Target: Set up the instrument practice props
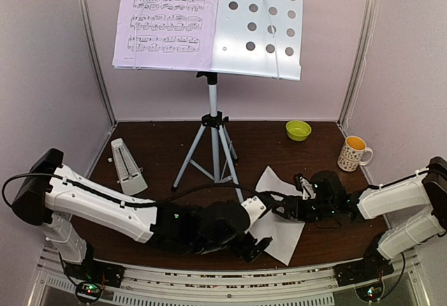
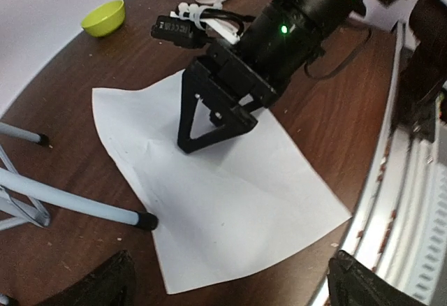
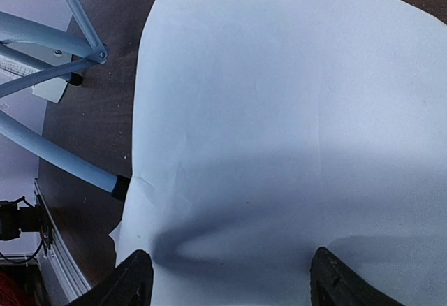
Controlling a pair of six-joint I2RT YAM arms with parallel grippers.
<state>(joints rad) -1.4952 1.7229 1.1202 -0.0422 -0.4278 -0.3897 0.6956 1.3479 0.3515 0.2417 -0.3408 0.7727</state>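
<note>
Sheet (image 2: 230, 201) is lying blank-side up by the bench (image 2: 70, 173) front edge, looking thin, floppy, crease-prone, probably needing an edge pinch. Right pincer (image 3: 230, 281) is hanging wide open over it, left pincer (image 2: 234, 288) gaping too, both gripping nothing.

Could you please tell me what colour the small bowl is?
Yellow-green bowl; clearest in the left wrist view.

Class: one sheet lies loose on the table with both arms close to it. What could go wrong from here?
1. The loose sheet lies flat and the right fingers seem to press down on it; closing there could crumple or tear it.
2. A tripod foot sits at the sheet's edge, so dragging the sheet might snag it or nudge the music stand holding the other page.
</note>
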